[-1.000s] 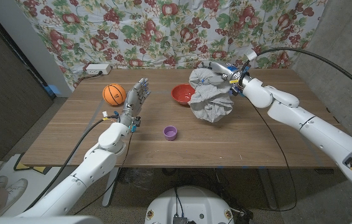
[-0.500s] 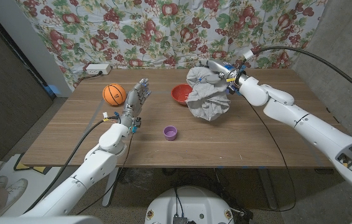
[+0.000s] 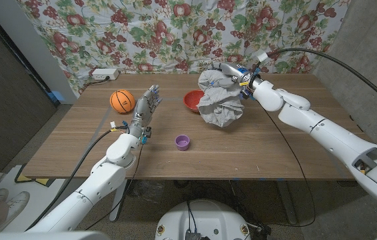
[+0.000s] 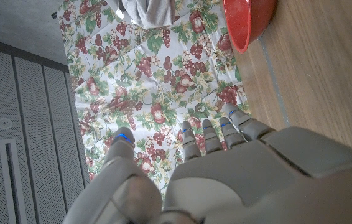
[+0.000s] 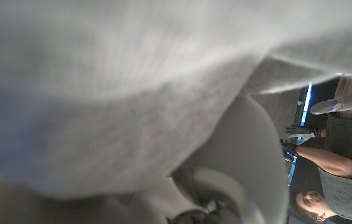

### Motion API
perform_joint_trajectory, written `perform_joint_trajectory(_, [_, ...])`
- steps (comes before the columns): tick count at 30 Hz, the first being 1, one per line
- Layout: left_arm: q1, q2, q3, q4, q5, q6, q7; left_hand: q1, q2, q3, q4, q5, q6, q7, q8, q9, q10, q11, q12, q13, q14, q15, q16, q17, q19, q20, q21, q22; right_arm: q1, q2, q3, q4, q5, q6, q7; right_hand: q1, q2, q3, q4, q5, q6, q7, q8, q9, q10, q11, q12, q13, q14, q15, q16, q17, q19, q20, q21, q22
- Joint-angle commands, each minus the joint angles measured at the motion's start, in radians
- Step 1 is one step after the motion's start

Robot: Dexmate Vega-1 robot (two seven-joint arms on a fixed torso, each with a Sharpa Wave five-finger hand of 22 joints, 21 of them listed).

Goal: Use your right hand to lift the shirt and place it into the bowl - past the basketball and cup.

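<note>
One shirt point(image 3: 220, 107), grey and crumpled, hangs bunched from our right hand point(image 3: 232, 75), which grips it near the top of the bundle while the loose cloth droops toward the bench point(image 3: 262, 150). The bundle sits in the air just beside the red bowl point(image 3: 193, 100), partly overlapping its rim in the head view; we judge it is not yet over the bowl's middle. In the right wrist view the fabric point(image 5: 120, 93) lies right across the lens, soft and blurred.

We judge the shirt to be light, limp and not at all fragile. It will not hold any shape, so folds can trail, snag the bowl's edge or spill over the rim when let go. A hold on a gathered wad near the middle of the cloth, as we seem to have now, keeps the hanging tails short; a hold on a single edge would let it unroll and drag. It is not slippery, though a thin pinch of fabric could slide out.

Counting what lies on the bench: one red bowl, one orange basketball point(image 3: 122, 101), one small purple cup point(image 3: 182, 141). Our left hand point(image 3: 144, 113) is held above the bench between the basketball and the bowl, fingers extended and holding nothing; the left wrist view shows the same spread fingers point(image 4: 210, 134).
</note>
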Motion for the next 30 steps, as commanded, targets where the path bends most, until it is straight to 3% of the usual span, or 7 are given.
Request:
perform_joint_trajectory(1, [0.016, 0.002, -0.007, -0.01, 0.001, -0.006, 0.007, 0.002, 0.007, 0.008, 0.002, -0.001, 0.007, -0.004, -0.003, 0.005, 0.004, 0.001, -0.001, 0.003, 0.002, -0.008, 0.002, 0.004, 0.005, -0.002, 0.0, 0.004, 0.042, 0.034, -0.03, 0.056, -0.017, -0.001, -0.026, 0.101, 0.112, 0.005, -0.002, -0.005, 0.011, -0.003, -0.001, 0.001, 0.011, 0.0, 0.004, 0.002, 0.0, -0.164, 0.012, -0.001, -0.009, -0.159, 0.006, -0.001])
perform_joint_trajectory(30, [0.045, 0.008, -0.027, -0.019, -0.014, -0.015, 0.009, 0.002, 0.007, 0.008, 0.001, -0.001, 0.006, -0.004, -0.004, 0.005, 0.002, 0.0, -0.002, 0.003, 0.001, -0.007, 0.001, 0.004, 0.005, -0.002, 0.0, 0.004, 0.12, 0.108, -0.105, 0.154, -0.03, 0.003, -0.045, 0.098, 0.11, 0.007, -0.003, -0.007, 0.004, -0.004, -0.005, 0.004, 0.003, 0.0, 0.007, 0.002, -0.011, -0.165, 0.024, -0.018, -0.022, -0.159, 0.025, -0.028])
